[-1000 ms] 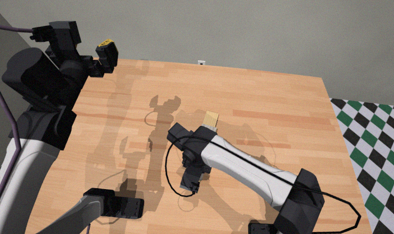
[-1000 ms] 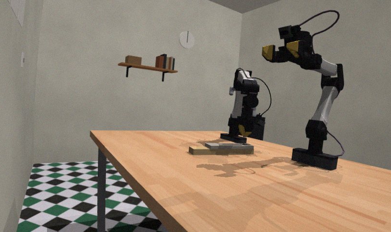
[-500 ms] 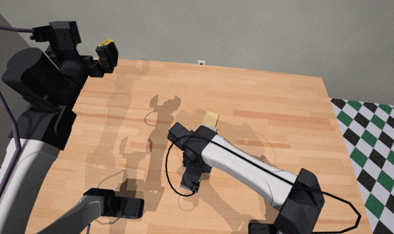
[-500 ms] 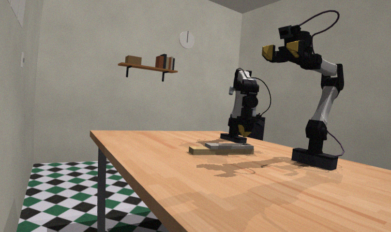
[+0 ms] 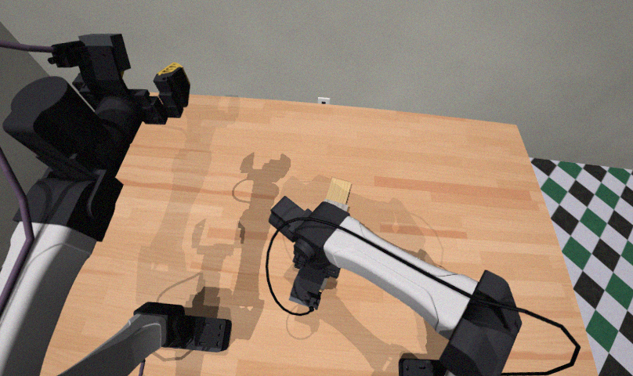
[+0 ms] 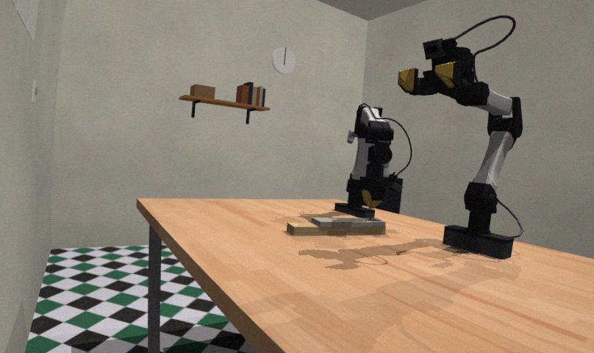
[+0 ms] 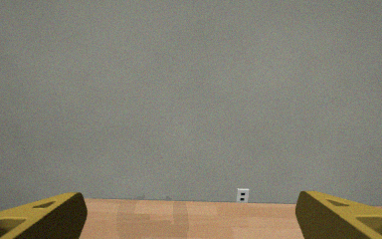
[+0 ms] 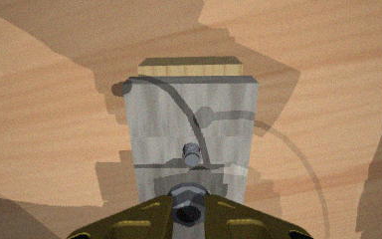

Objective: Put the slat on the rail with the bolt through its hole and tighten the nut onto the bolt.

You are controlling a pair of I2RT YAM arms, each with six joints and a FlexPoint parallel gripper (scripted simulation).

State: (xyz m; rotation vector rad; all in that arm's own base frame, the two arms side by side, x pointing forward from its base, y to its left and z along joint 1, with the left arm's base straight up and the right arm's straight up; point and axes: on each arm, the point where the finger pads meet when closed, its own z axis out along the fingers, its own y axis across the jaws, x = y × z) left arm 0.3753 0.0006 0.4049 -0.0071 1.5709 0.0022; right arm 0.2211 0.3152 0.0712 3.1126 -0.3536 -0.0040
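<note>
Right claw [image 5: 321, 287] [image 6: 372, 199] [image 8: 188, 211]: pinching the nut [image 8: 188, 191] by its sides, likely leaving its hole free for threading.
Nut: just beside the bolt [image 8: 191, 155], not on it.
Slat [image 5: 337, 200] [image 6: 348, 222] [image 8: 193, 112]: around the bolt, on the rail [image 5: 339, 189] [image 6: 300, 229] [image 8: 190, 70], ready for clamping.
Left claw [image 5: 147, 77] [image 6: 427, 76] [image 7: 191, 214]: spread, well apart from the bolt.

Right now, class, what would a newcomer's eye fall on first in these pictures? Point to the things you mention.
Probably the left arm's tool [image 5: 145, 86] [image 6: 426, 77] [image 7: 191, 214], raised high above the table with its yellow fingers wide apart. Next, in the right wrist view, the nut [image 8: 188, 203] between the right arm's yellow fingers, and the bolt [image 8: 191, 155] poking up through the grey slat [image 8: 188, 112].
</note>
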